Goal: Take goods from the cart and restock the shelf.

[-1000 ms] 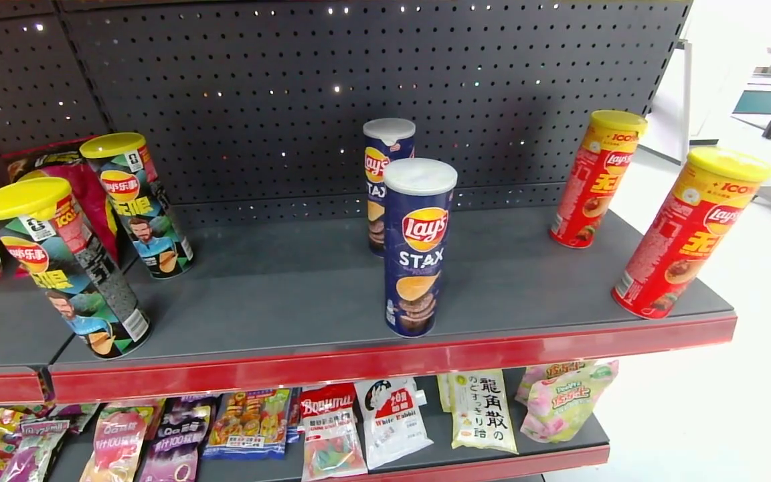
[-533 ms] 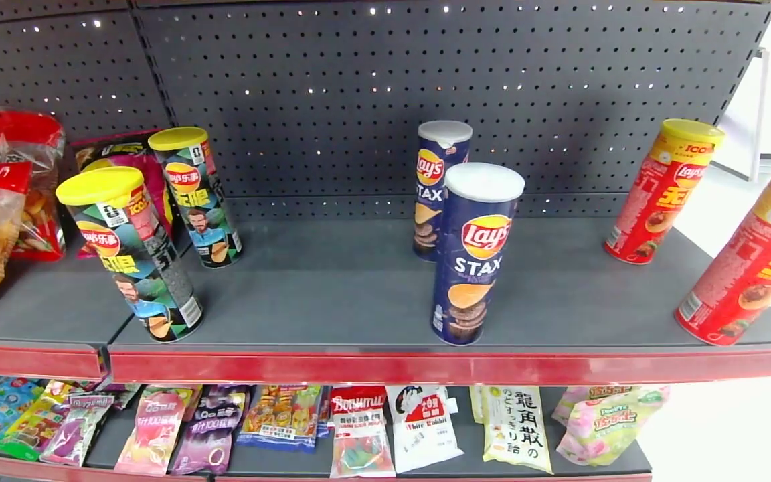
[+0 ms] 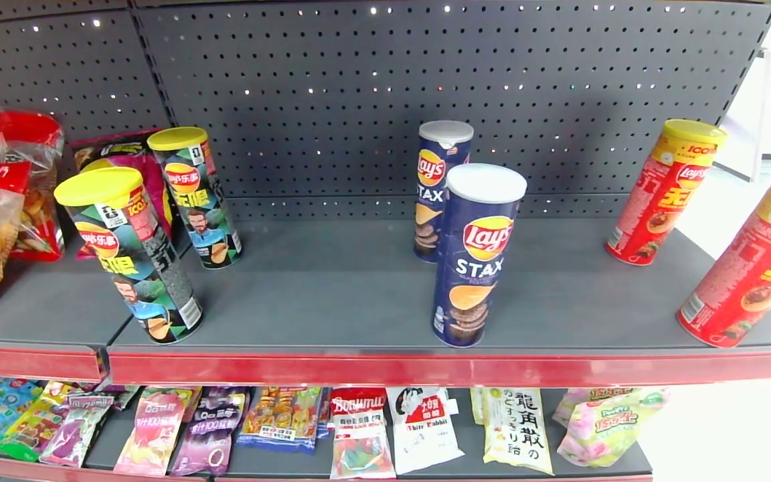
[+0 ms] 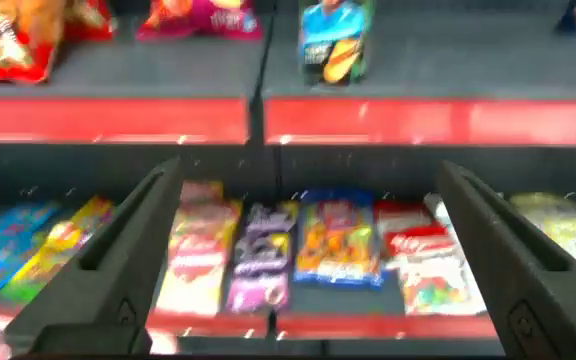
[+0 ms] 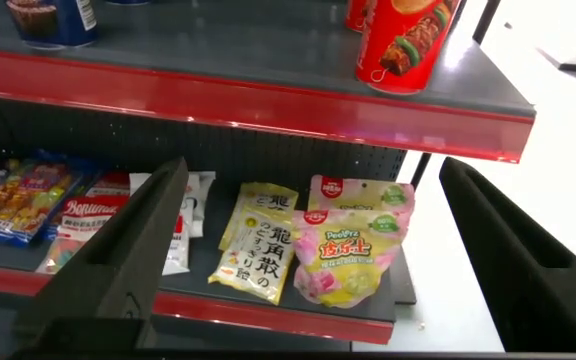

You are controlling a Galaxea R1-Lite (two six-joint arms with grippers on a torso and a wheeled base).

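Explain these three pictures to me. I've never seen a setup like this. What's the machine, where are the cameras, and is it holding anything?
This is a two-armed robot on wheels, meant to restock a shop shelf. The big picture comes from a camera on its head, facing the upper shelf. Two blue chip cans, two red chip cans and two dark yellow-lidded cans stand there, with snack bags on the shelf below. The two small pictures come from cameras on its wrists. The dark bars in their foreground are the left fingers and the right fingers, the parts that grip. Both pairs are spread open with nothing between them, so nothing is held.
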